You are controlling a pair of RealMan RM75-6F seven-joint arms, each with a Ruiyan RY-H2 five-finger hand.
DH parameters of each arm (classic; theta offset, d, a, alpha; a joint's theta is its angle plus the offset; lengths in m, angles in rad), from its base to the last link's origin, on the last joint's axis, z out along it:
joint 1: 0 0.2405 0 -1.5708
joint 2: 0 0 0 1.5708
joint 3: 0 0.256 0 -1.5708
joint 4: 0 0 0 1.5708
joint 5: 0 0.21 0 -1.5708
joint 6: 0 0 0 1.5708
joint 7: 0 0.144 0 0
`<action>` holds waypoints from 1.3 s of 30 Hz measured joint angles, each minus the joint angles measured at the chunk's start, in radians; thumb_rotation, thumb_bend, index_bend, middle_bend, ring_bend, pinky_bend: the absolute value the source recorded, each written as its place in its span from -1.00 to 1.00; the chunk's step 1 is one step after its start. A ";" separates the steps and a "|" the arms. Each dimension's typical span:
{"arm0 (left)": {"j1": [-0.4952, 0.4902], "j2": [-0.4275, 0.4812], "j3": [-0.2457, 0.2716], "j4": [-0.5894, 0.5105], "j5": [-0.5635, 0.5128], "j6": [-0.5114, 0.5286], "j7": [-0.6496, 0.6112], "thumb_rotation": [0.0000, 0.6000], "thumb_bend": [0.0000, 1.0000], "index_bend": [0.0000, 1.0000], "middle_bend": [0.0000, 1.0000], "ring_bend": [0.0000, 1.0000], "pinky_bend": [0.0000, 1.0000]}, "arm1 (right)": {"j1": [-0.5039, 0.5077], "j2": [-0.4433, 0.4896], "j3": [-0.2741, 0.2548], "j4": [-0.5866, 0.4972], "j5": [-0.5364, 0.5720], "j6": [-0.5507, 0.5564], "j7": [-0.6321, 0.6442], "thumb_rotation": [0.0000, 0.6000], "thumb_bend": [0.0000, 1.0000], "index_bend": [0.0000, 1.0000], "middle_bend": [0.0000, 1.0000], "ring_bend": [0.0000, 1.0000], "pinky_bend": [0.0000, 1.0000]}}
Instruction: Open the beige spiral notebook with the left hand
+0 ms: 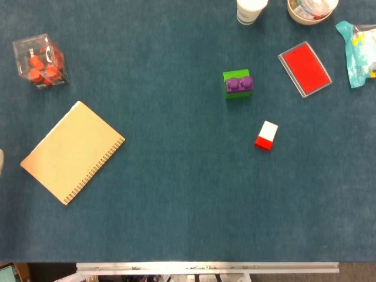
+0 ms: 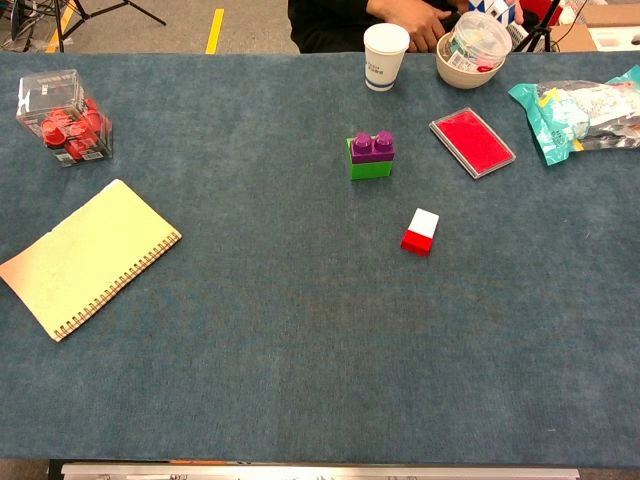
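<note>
I see neither of my hands in the head view or the chest view, so I cannot tell how their fingers stand, nor how the notebook lies relative to the left hand. Nearest me on the blue table point(image 2: 300, 330), at its left side, the beige spiral notebook point(image 1: 71, 151) point(image 2: 90, 256) lies flat and closed. Its long axis runs on a diagonal, from the near-left corner up toward the far right, and the wire spiral runs along the edge that faces right and toward me, so the cover's free edge faces left and away. Toward the middle right, well apart from the notebook, a small red and white block point(image 1: 266, 136) point(image 2: 420, 231) lies by itself. Beyond it stands a green and purple toy brick point(image 1: 237, 83) point(image 2: 370, 155), and to the right of that a flat red pad in a clear case point(image 1: 304, 69) point(image 2: 472, 142). Far left, behind the notebook, sits a clear box of red pieces point(image 1: 40, 60) point(image 2: 62, 117). At the far edge stand a white paper cup point(image 2: 385, 56), a bowl point(image 2: 472, 50) and a teal packet point(image 2: 578, 113).
</note>
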 measured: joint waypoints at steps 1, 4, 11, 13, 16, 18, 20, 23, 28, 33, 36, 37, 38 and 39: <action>0.000 0.000 0.000 0.000 0.000 -0.001 0.000 1.00 -0.22 -0.84 -0.91 -1.00 -0.78 | 0.000 0.000 0.000 0.000 0.000 0.000 0.000 1.00 -0.22 -0.38 -0.40 -0.58 -0.42; -0.001 0.001 0.001 0.001 0.000 -0.003 -0.001 1.00 -0.22 -0.84 -0.91 -1.00 -0.78 | 0.000 0.000 0.000 -0.001 0.000 0.000 -0.001 1.00 -0.22 -0.38 -0.40 -0.58 -0.42; -0.003 0.009 0.003 0.004 -0.003 -0.013 -0.010 1.00 -0.23 -0.84 -0.91 -1.00 -0.78 | -0.001 0.002 0.002 -0.003 -0.004 0.008 -0.001 1.00 -0.22 -0.38 -0.40 -0.58 -0.42; -0.006 0.015 0.005 0.005 -0.004 -0.026 -0.020 1.00 -0.27 -0.84 -0.90 -1.00 -0.78 | -0.002 0.003 0.003 -0.004 -0.005 0.010 -0.001 1.00 -0.22 -0.38 -0.40 -0.58 -0.42; -0.017 0.031 0.011 0.001 -0.004 -0.062 -0.057 0.89 -0.31 -0.84 -0.87 -1.00 -0.78 | -0.002 0.003 0.002 -0.005 -0.006 0.009 -0.001 1.00 -0.22 -0.38 -0.40 -0.58 -0.42; -0.027 0.043 0.015 0.003 -0.004 -0.091 -0.083 0.42 -0.35 -0.84 -0.84 -1.00 -0.78 | -0.003 0.004 0.002 -0.005 -0.005 0.010 -0.001 1.00 -0.22 -0.38 -0.40 -0.58 -0.42; -0.044 0.056 0.020 0.013 -0.003 -0.133 -0.108 -0.04 -0.39 -0.83 -0.80 -0.99 -0.78 | -0.003 0.004 0.002 -0.005 -0.004 0.010 -0.001 1.00 -0.22 -0.38 -0.40 -0.58 -0.42; -0.072 0.066 0.026 0.045 0.000 -0.191 -0.142 -0.46 -0.43 -0.67 -0.68 -0.85 -0.78 | -0.002 0.005 0.002 -0.006 -0.006 0.009 -0.001 1.00 -0.22 -0.38 -0.40 -0.58 -0.42; -0.119 0.072 0.043 0.104 0.011 -0.292 -0.217 -0.94 -0.50 -0.51 -0.50 -0.81 -0.78 | 0.001 0.006 0.003 -0.011 -0.010 0.008 -0.003 1.00 -0.22 -0.38 -0.40 -0.58 -0.42; -0.161 0.070 0.065 0.165 0.018 -0.382 -0.241 -1.00 -0.51 -0.51 -0.49 -0.81 -0.78 | 0.002 0.006 0.002 -0.014 -0.011 0.006 -0.006 1.00 -0.22 -0.38 -0.40 -0.58 -0.42; -0.177 0.060 0.077 0.203 0.015 -0.418 -0.234 -1.00 -0.51 -0.51 -0.48 -0.81 -0.78 | 0.002 0.006 0.002 -0.015 -0.011 0.008 -0.006 1.00 -0.21 -0.38 -0.40 -0.58 -0.42; -0.181 0.053 0.081 0.218 0.010 -0.430 -0.224 -1.00 -0.51 -0.51 -0.47 -0.81 -0.78 | 0.001 0.006 0.002 -0.015 -0.011 0.008 -0.006 1.00 -0.22 -0.38 -0.40 -0.58 -0.42; -0.184 0.048 0.084 0.228 0.004 -0.439 -0.215 -1.00 -0.51 -0.50 -0.45 -0.81 -0.78 | 0.001 0.006 0.002 -0.014 -0.010 0.008 -0.005 1.00 -0.22 -0.38 -0.40 -0.58 -0.42; -0.186 0.042 0.087 0.237 -0.003 -0.449 -0.207 -1.00 -0.51 -0.50 -0.45 -0.81 -0.78 | 0.001 0.006 0.002 -0.014 -0.010 0.009 -0.005 1.00 -0.22 -0.38 -0.40 -0.58 -0.42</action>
